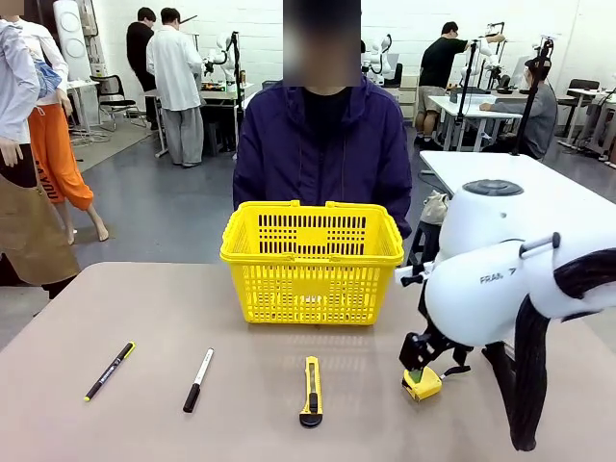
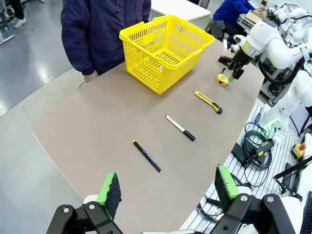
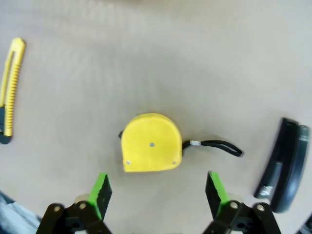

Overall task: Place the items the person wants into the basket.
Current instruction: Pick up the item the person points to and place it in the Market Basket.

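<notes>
**Hovering open-jawed over the tape measure**

Hanging low over the table (image 1: 144, 318) toward its near right corner, the right gripper (image 1: 423, 371) sits just above the small yellow tape measure (image 3: 151, 144). Its green pads (image 3: 101, 187) are spread wider than the yellow case and clasp nothing. The tape measure lies flat on its side. Its black strap (image 3: 217, 145) trails across the tabletop toward the black stapler (image 3: 282, 165), which rests nearby without touching it.

The left gripper (image 2: 168, 187) is raised high above the table's near left edge, jaws released and empty.

The slim yellow-and-black utility knife (image 1: 311, 390) lies by the middle of the near edge, just left of the tape measure, with its length pointing toward the far edge. Further left along the same near edge lie the white-and-black marker (image 1: 198, 380) and then the black pen with yellow clip (image 1: 109, 371). Each is well apart from its neighbour, and the four items form a loose row.

The bright yellow basket (image 1: 311, 279) stands upright at the middle of the far edge, its handles folded down on the rim. It is well apart from the row of items. The person (image 1: 322, 154) in the dark zip jacket stands directly behind it at the far side of the table.
</notes>
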You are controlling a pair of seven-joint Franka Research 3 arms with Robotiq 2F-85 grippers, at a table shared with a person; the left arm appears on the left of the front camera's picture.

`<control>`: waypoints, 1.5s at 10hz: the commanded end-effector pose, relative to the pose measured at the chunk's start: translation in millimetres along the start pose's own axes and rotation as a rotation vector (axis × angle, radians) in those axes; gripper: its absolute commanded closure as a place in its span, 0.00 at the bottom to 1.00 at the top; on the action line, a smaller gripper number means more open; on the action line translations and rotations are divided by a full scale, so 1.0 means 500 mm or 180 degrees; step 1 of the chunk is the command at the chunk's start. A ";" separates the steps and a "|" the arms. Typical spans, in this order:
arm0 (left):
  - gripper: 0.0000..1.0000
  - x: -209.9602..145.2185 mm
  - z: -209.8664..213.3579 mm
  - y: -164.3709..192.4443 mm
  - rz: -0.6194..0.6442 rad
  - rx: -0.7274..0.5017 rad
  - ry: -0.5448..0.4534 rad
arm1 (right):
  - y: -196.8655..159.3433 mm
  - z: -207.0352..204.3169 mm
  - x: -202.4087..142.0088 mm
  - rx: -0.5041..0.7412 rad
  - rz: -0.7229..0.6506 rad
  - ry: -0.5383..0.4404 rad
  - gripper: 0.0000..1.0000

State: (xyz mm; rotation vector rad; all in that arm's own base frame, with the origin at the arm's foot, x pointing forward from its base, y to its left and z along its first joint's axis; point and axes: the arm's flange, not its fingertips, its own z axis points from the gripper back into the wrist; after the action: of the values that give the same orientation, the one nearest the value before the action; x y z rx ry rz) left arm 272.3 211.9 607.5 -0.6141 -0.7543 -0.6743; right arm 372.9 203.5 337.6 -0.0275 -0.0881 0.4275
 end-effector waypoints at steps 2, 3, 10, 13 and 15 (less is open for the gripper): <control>0.00 0.001 0.004 0.001 -0.0056 -0.0034 -0.0058 | 0.040 -0.032 0.037 -0.0093 0.0194 -0.0017 0.00; 0.00 0.001 0.004 0.001 -0.0056 -0.0034 -0.0058 | 0.045 -0.044 0.044 -0.0088 0.0262 0.0003 0.00; 0.00 0.001 0.004 0.001 -0.0056 -0.0034 -0.0058 | 0.007 -0.068 0.060 -0.0086 0.0269 -0.0057 0.00; 0.00 0.001 0.004 0.001 -0.0056 -0.0034 -0.0058 | 0.004 -0.093 0.073 0.0006 0.0295 0.0070 0.00; 0.00 0.001 0.004 0.001 -0.0056 -0.0034 -0.0058 | 0.006 -0.095 0.071 -0.0033 0.0413 0.0020 0.00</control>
State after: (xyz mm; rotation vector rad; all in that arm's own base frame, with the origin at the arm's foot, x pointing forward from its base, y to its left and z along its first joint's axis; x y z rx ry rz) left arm 272.2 212.1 607.6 -0.6138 -0.7547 -0.6741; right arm 403.1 219.2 294.3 -0.0345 -0.0598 0.5159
